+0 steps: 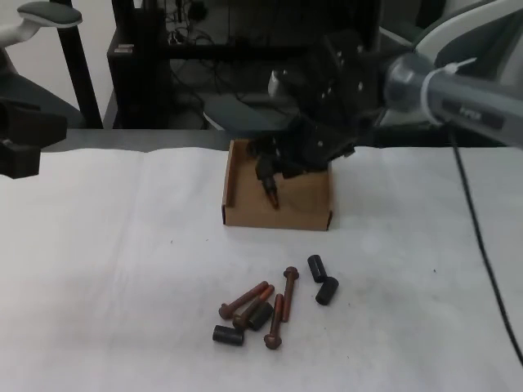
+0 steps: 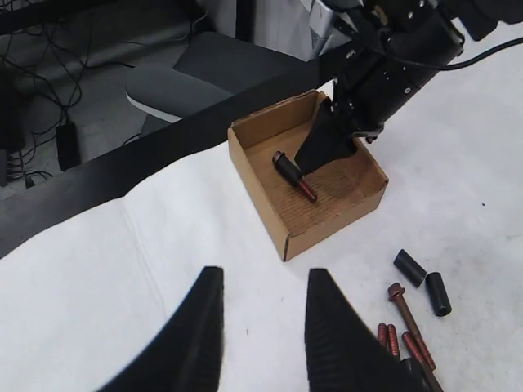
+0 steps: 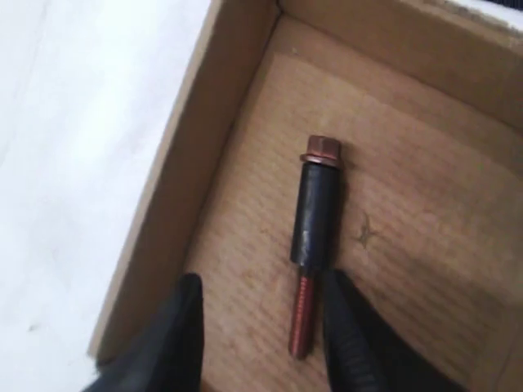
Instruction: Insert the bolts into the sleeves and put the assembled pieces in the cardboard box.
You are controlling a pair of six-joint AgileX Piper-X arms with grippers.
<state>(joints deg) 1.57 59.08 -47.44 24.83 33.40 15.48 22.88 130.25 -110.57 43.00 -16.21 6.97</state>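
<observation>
An assembled piece [image 3: 315, 212] lies flat in the cardboard box [image 1: 278, 219] between the right gripper's [image 3: 261, 327] parted jaws, which should lift straight up without nudging it; the left gripper's [image 2: 257, 327] jaws also gape.

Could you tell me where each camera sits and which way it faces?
High view: behind the arms, looking forward and down over the bench; right arm shows above the box.
Left wrist view: on the left wrist, facing the box; left gripper shows.
Right wrist view: on the right wrist, looking into the box; right gripper shows.
All share the sleeved bolt.
</observation>
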